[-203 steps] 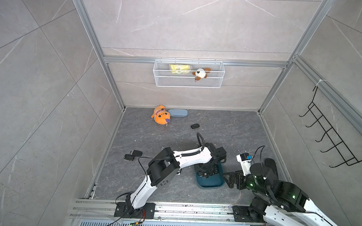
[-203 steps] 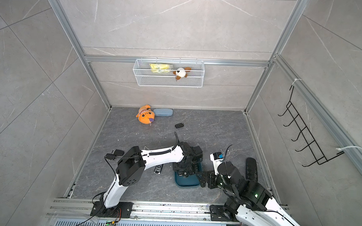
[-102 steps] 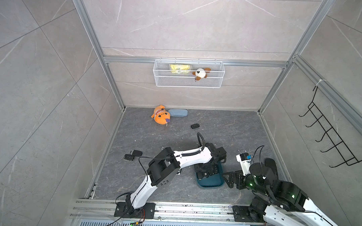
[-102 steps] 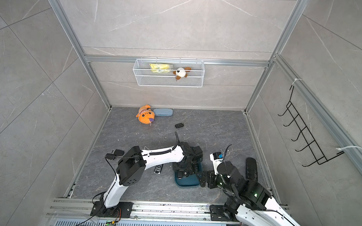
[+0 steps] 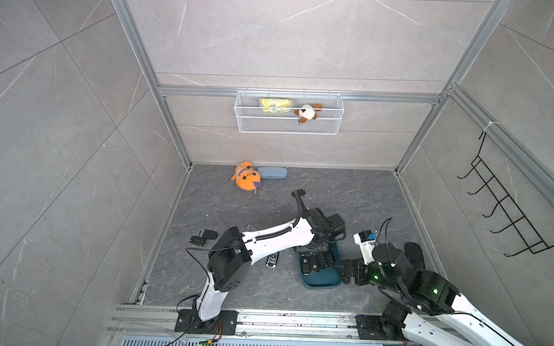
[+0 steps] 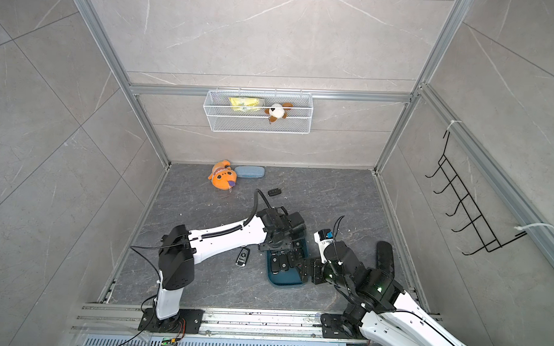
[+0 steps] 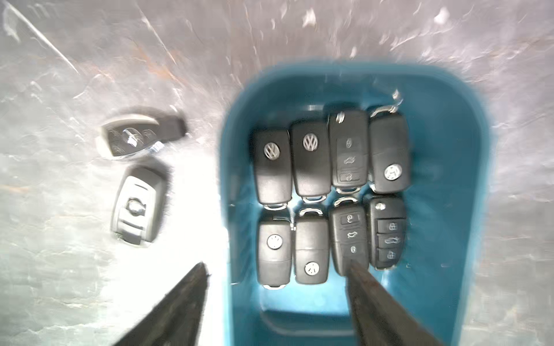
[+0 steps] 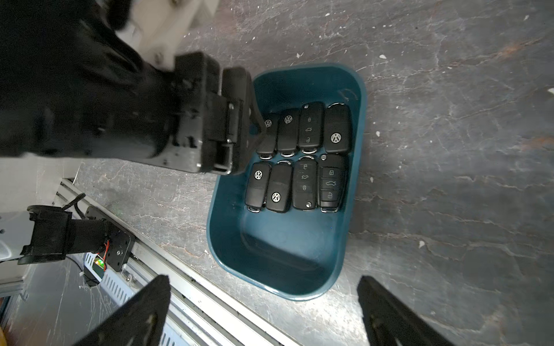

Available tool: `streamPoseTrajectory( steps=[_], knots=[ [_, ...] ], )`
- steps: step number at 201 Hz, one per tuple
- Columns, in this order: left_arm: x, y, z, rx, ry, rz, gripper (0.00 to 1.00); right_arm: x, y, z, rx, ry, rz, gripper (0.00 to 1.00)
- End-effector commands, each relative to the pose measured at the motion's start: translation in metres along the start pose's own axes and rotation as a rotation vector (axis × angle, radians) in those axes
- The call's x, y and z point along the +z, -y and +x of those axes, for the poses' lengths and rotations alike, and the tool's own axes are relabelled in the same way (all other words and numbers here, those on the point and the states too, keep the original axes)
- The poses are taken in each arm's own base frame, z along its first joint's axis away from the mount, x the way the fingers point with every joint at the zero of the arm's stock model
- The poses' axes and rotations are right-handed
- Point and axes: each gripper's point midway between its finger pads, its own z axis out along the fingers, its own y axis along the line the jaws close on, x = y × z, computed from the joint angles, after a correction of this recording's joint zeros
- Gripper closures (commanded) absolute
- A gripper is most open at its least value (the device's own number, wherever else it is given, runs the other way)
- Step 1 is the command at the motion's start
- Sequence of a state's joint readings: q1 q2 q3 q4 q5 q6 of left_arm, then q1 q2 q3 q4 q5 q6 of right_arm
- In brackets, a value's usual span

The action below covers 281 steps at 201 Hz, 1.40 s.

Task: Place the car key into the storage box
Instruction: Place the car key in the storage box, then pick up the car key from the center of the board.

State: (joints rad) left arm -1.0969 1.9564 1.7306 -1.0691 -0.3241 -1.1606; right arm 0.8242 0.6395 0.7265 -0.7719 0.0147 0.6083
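Observation:
The storage box is a dark teal bin on the floor near the front. Several black car keys lie in it in two rows. My left gripper hangs over the box, open and holding nothing. One fingertip overlaps a buttoned key, the other is outside the box wall. My right gripper is open and empty, beside the box's right end.
More key fobs lie on the floor: a silver-black one left of the box, two further left, one further back. An orange plush and pale blue case sit by the back wall, under a wire basket.
The left wrist has lifted slightly over the storage box. The box is where it was, and the right arm has shifted slightly to the left.

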Motion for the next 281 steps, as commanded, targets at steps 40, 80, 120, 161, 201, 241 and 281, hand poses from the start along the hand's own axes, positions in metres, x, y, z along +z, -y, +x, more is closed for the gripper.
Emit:
streamPoseTrajectory(
  steps=[40,80,120,161,201,241,281],
  knots=[
    [-0.017,-0.074,-0.038,-0.08,0.088,-0.058,0.0,0.019,-0.042,-0.036,-0.047,0.025,-0.107,0.0],
    [-0.001,-0.114,-0.033,-0.053,0.055,-0.07,0.0,0.037,-0.058,-0.046,-0.058,-0.003,-0.14,0.0],
    [0.023,-0.134,-0.017,-0.025,-0.004,0.005,0.12,0.049,-0.065,-0.051,-0.058,-0.02,-0.145,0.01],
    [0.044,-0.134,-0.005,0.048,-0.065,0.014,0.22,0.06,-0.07,-0.054,-0.049,-0.031,-0.147,0.01],
    [0.069,-0.126,0.009,0.109,-0.139,0.024,0.24,0.067,-0.073,-0.055,-0.044,-0.04,-0.147,0.01],
    [0.088,-0.123,0.021,0.149,-0.196,0.022,0.27,0.069,-0.074,-0.055,-0.043,-0.044,-0.142,0.0],
    [0.101,-0.124,0.033,0.147,-0.241,0.015,0.38,0.07,-0.074,-0.054,-0.04,-0.05,-0.135,0.01]
  ],
)
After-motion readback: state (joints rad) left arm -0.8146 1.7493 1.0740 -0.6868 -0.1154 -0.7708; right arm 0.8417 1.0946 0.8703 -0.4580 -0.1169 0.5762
